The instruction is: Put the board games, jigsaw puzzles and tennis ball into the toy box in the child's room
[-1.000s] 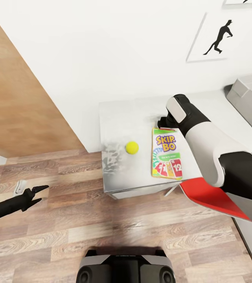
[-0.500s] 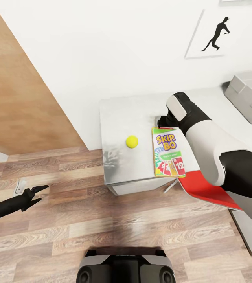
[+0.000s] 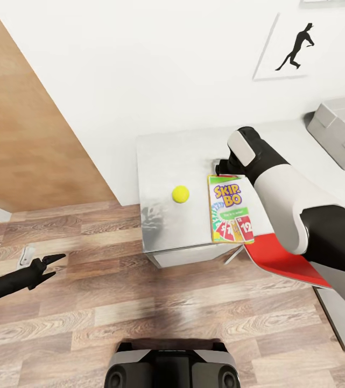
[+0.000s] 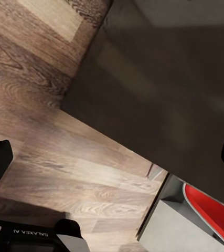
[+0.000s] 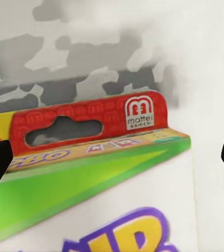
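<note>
— That Skip-Bo box (image 3: pixel 230 209) lying flat on the table (image 3: pixel 161 161) beside the tennis ball (image 3: pixel 181 194) looks light, thin and stiff, a bit slick. I'd pinch its red hanger end.

— The right gripper (image 5: pixel 112 152) is there, jaws spread wide, touching the box. The left gripper (image 3: pixel 47 263) hangs over the floor, jaws spread, empty
</note>
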Available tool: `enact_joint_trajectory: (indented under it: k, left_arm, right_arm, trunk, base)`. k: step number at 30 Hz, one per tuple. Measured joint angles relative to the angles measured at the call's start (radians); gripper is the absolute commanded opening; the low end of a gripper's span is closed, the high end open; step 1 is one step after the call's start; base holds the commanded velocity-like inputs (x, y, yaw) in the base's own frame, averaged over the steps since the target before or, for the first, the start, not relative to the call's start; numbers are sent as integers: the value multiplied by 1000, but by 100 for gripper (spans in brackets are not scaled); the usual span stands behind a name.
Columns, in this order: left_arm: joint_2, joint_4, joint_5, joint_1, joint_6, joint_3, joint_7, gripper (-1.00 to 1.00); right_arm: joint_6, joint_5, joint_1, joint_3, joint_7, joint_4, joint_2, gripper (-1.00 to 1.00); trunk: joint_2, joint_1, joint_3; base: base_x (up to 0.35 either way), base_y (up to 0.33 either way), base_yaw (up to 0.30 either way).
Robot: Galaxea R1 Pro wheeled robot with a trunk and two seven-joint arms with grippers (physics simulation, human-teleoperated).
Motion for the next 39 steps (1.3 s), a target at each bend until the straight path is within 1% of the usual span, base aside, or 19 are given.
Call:
enact_joint_trajectory:
  k: [7, 14, 20, 24, 30, 39]
  left_arm:
    - [0, 0, 0, 0, 0, 0, 0, 100]
    - [0, 0, 0, 0, 0, -1, 0, 100]
    - [0, 0, 0, 0, 0, 0, 0, 100]
    - [0, 0, 0, 0, 0, 0, 0, 100]
    - [0, 0, 0, 0, 0, 0, 0, 100]
    - [0, 0, 0, 0, 0, 0, 0, 100]
  right_arm:
    - [43, 0, -12, 0, -2, 19, 0, 100]
    - [45, -2, -19, 0, -1, 33, 0, 100]
    - [49, 7, -25, 0, -1, 43, 4, 100]
    - [48, 15, -26, -15, -3, 47, 8, 100]
    - [49, 12, -27, -62, -6, 50, 10, 100]
    - [49, 3, -29, -72, -11, 55, 9, 100]
  trunk:
    - [0, 0, 0]
    - [0, 0, 0]
    - [0, 0, 0]
    - [0, 0, 0]
    - [0, 0, 0]
    - [0, 0, 0]
  base:
    - [0, 0, 0]
    - [0, 0, 0]
    - [0, 0, 0]
    - [0, 0, 0]
    - [0, 0, 0]
    - [0, 0, 0]
